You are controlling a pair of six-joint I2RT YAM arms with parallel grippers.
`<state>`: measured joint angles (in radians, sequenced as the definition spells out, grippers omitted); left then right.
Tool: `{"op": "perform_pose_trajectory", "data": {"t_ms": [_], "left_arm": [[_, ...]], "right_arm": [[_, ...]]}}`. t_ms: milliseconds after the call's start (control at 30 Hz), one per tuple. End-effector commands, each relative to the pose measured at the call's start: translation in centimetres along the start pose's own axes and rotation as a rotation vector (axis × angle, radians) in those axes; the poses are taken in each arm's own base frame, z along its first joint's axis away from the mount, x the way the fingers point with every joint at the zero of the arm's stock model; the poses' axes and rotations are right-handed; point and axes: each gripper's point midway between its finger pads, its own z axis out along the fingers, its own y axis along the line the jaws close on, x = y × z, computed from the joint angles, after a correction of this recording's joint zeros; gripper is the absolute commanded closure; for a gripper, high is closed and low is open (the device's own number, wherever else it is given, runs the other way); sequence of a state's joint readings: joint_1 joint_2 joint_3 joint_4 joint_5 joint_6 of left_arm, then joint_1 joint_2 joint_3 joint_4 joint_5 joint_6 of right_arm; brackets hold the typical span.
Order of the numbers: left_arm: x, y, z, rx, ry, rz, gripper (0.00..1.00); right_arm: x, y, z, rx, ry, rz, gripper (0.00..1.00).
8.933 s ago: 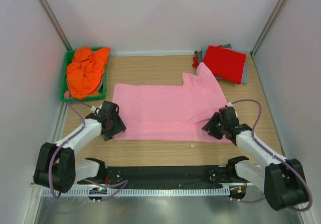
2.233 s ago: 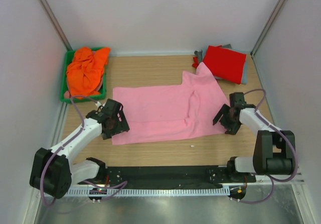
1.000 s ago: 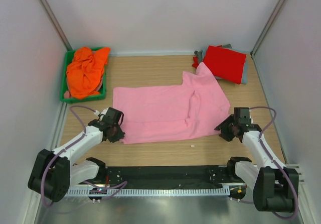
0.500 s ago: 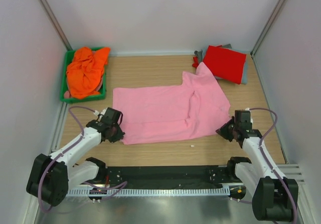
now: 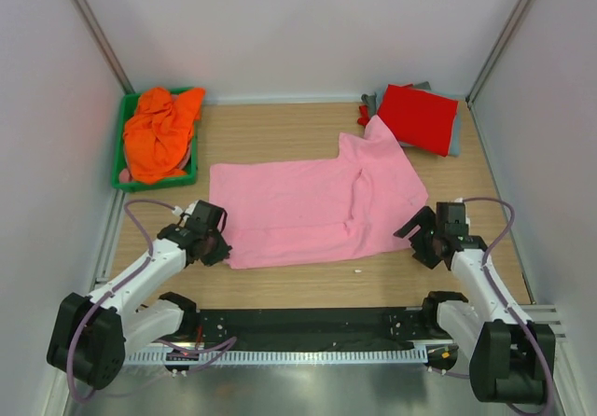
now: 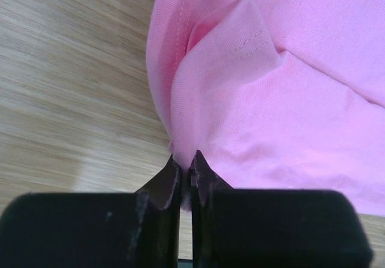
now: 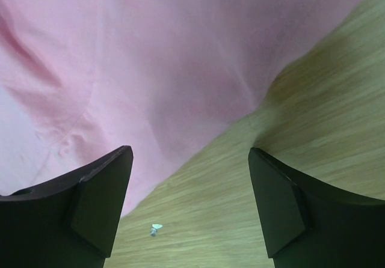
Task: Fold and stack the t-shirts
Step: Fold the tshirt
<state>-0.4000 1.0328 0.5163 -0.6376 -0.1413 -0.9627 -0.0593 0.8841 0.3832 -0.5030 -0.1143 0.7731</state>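
A light pink t-shirt (image 5: 308,201) lies spread on the wooden table, with a ridge of wrinkles near its right side. My left gripper (image 5: 216,245) is shut on the pink t-shirt's near left corner (image 6: 198,124), the cloth pinched between the two black fingers (image 6: 204,178). At the shirt's near right edge (image 7: 150,70), my right gripper (image 5: 417,239) stands open with the cloth's edge between its fingers (image 7: 102,190). An orange t-shirt (image 5: 160,131) is bunched in the green basket. A folded red t-shirt (image 5: 417,116) lies on a grey one (image 5: 454,141) at the far right.
The green basket (image 5: 119,159) stands at the far left by the wall. A small white scrap (image 5: 355,270) lies on the table (image 5: 280,127) near the shirt's front edge, also in the right wrist view as a white scrap (image 7: 155,228). White walls enclose three sides.
My right gripper has gone from half open to wide open beside the shirt's near right edge. The left gripper stays clamped on the near left corner, hardly moved.
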Motion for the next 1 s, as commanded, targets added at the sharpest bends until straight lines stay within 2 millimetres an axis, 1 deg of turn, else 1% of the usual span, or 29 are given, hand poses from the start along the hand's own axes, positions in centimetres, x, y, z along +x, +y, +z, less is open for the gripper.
{"op": "perform_pose_trajectory", "data": {"t_ms": [0,33,67,100,133,200,233,267,300,333,400,500,533,567,600,633,667,700,733,767,800,833,867,900,967], "left_arm": [[0.0,-0.1,-0.2,0.005,0.002,-0.004,1.00],[0.0,-0.2,-0.2,0.006,0.001,-0.004,1.00],[0.0,-0.2,-0.2,0.007,0.002,-0.003,1.00],[0.0,-0.2,-0.2,0.005,0.003,-0.003,1.00],[0.0,-0.2,-0.2,0.007,0.002,-0.004,1.00],[0.0,-0.2,-0.2,0.003,0.000,-0.006,1.00],[-0.1,-0.2,-0.2,0.002,-0.001,-0.009,1.00],[-0.1,-0.3,-0.1,0.004,-0.002,-0.006,1.00],[-0.2,-0.3,-0.1,0.005,-0.003,-0.007,1.00],[-0.2,-0.4,-0.1,0.005,-0.002,-0.007,1.00],[-0.1,-0.4,0.0,-0.003,0.009,-0.004,1.00],[-0.2,-0.4,-0.6,-0.019,0.022,-0.006,1.00],[-0.2,-0.3,-0.8,-0.022,0.026,-0.009,1.00],[0.0,0.2,-1.1,-0.038,0.039,-0.021,1.00],[-0.3,0.1,-1.6,-0.025,0.026,-0.037,1.00],[-0.3,0.0,-1.9,-0.011,0.024,-0.046,1.00],[0.0,0.1,-2.3,-0.009,0.032,-0.057,1.00],[-0.1,-0.1,-2.7,0.006,0.030,-0.078,1.00],[-0.2,-0.5,-3.3,0.038,0.025,-0.088,1.00],[0.1,-0.1,-3.8,0.025,0.036,-0.092,1.00],[-0.1,-0.3,-4.3,0.034,0.029,-0.107,1.00],[-0.1,-0.5,-4.8,0.058,0.029,-0.113,1.00],[0.4,-0.3,-5.2,0.057,0.052,-0.115,1.00],[0.3,-0.4,-5.7,0.059,0.051,-0.117,0.99],[0.7,0.1,-6.7,0.061,0.059,-0.116,0.98]], "right_arm": [[-1.2,0.5,0.9,0.005,-0.024,-0.013,0.16],[-1.5,0.8,1.2,-0.002,-0.029,-0.019,0.17],[-1.6,0.8,1.5,0.000,-0.025,-0.022,0.21],[-1.2,0.6,1.8,0.006,-0.007,-0.023,0.27],[-1.4,0.9,2.1,-0.010,-0.013,-0.028,0.36],[-1.0,0.8,2.5,-0.015,0.003,-0.028,0.49],[-0.9,0.9,2.6,-0.026,0.006,-0.025,0.63],[-0.8,1.1,2.7,-0.036,0.009,-0.022,0.70],[-0.6,1.0,2.7,-0.039,0.020,-0.030,0.81],[-0.4,1.3,2.7,-0.056,0.030,-0.031,0.98],[-0.3,1.5,2.4,-0.064,0.035,-0.035,0.99],[-0.5,0.9,0.8,-0.031,0.004,-0.019,0.99],[-0.2,0.3,-0.4,-0.011,-0.007,-0.012,0.99],[-0.7,-0.4,-1.0,0.027,-0.042,-0.005,0.99],[-0.4,-1.3,-2.1,0.078,-0.048,0.033,0.99],[-0.3,-1.1,-2.4,0.055,-0.054,0.032,0.99],[-0.3,-0.8,-3.2,0.034,-0.066,0.058,0.99],[-0.2,-0.5,-3.9,0.024,-0.064,0.073,0.99],[0.4,-0.5,-4.3,0.025,-0.039,0.087,0.99],[0.4,-0.3,-5.0,0.017,-0.043,0.102,0.99],[0.1,0.1,-5.9,0.009,-0.051,0.101,0.99],[0.6,-0.4,-6.4,0.034,-0.033,0.102,0.99],[0.6,-0.4,-6.9,0.039,-0.038,0.102,0.99],[0.3,-0.1,-7.8,0.020,-0.055,0.089,0.99],[1.0,-0.4,-8.5,0.026,-0.038,0.089,0.99]]}}
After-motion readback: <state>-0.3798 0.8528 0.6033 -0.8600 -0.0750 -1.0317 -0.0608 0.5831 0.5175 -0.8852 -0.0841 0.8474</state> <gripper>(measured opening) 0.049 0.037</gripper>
